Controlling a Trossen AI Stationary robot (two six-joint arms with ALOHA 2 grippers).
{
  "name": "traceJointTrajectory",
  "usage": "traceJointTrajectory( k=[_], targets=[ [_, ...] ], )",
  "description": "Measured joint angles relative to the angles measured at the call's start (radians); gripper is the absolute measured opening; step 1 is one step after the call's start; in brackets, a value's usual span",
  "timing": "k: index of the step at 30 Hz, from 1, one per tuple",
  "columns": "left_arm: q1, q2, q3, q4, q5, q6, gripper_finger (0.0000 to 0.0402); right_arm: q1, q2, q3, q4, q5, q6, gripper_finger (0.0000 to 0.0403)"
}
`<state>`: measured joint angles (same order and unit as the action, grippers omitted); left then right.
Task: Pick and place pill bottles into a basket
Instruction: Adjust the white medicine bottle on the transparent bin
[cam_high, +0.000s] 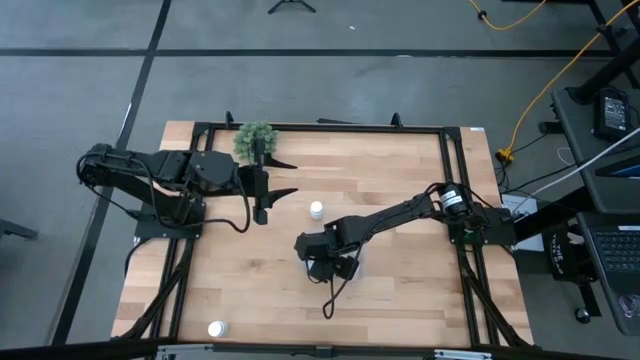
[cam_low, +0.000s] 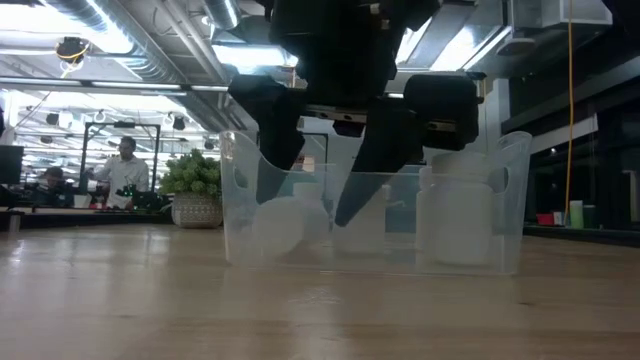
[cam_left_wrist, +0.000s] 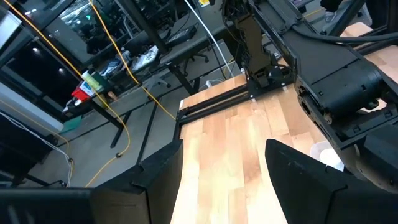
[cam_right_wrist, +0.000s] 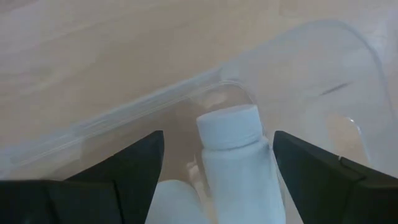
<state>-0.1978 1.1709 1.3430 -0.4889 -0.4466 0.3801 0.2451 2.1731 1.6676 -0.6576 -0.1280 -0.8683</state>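
Note:
The clear tray (cam_low: 505, 200) stands near the table's middle, under my right gripper (cam_high: 322, 262). It holds three white pill bottles: one lying (cam_low: 278, 228), one in the middle (cam_low: 362, 222) and one upright (cam_low: 460, 215). My right gripper (cam_right_wrist: 217, 134) is open and reaches down into the tray. Its fingers stand on either side of a white bottle (cam_right_wrist: 233, 155) and I see no touch. My left gripper (cam_high: 293, 178) is open and empty beside the green plant (cam_high: 255, 140). One bottle (cam_high: 316, 209) stands on the table between the arms. Another (cam_high: 216, 328) stands near the front edge.
The green plant stands at the table's far left part, right by my left arm. A black frame (cam_high: 450, 180) runs along the table's edges. Bare wood lies at the front middle and the far right. People and desks show in the room behind (cam_low: 125, 165).

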Motion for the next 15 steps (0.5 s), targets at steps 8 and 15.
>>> traceJointTrajectory(
  k=[8, 15],
  targets=[
    [0.0, 0.0, 0.0, 0.0, 0.001, 0.0, 0.0221, 0.0, 0.027, 0.002, 0.008, -0.008, 0.0, 0.0304],
    [0.0, 0.0, 0.0, 0.002, 0.022, 0.0, 0.0221, -0.006, 0.037, 0.004, 0.016, -0.012, -0.002, 0.0303]
  ],
)
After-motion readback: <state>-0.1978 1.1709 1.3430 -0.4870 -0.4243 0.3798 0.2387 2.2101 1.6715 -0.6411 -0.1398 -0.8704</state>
